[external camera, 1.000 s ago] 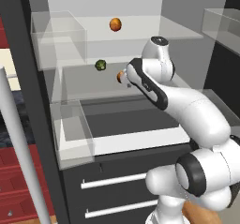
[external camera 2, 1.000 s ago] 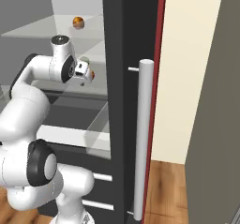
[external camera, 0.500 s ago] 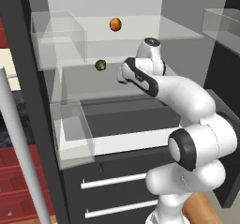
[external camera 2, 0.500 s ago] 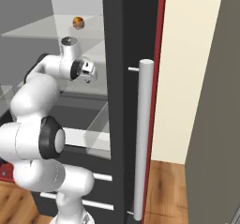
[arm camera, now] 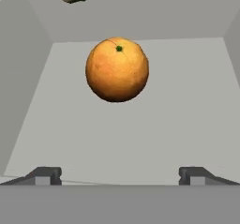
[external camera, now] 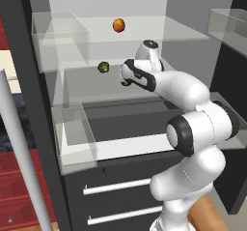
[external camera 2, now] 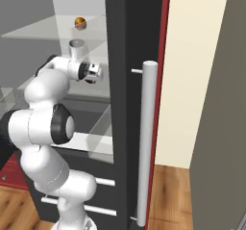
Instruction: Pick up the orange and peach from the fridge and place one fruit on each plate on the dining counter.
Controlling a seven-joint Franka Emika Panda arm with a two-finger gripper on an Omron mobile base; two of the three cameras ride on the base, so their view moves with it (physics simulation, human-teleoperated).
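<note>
Hand view shows your gripper (arm camera: pixel 117 175) spread wide, empty, the orange (arm camera: pixel 117 69) just ahead; push in off-centre and you may roll it toward the far fridge (external camera: pixel 144 3) wall.

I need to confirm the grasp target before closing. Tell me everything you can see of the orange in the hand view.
The orange is round, with a dimpled orange skin, darker on its underside, and a small green stem spot near its top. It sits whole on the pale grey shelf floor inside the fridge, ahead of the open end effector and centred between its fingertips, which do not touch it. A green item lies beyond it.
</note>
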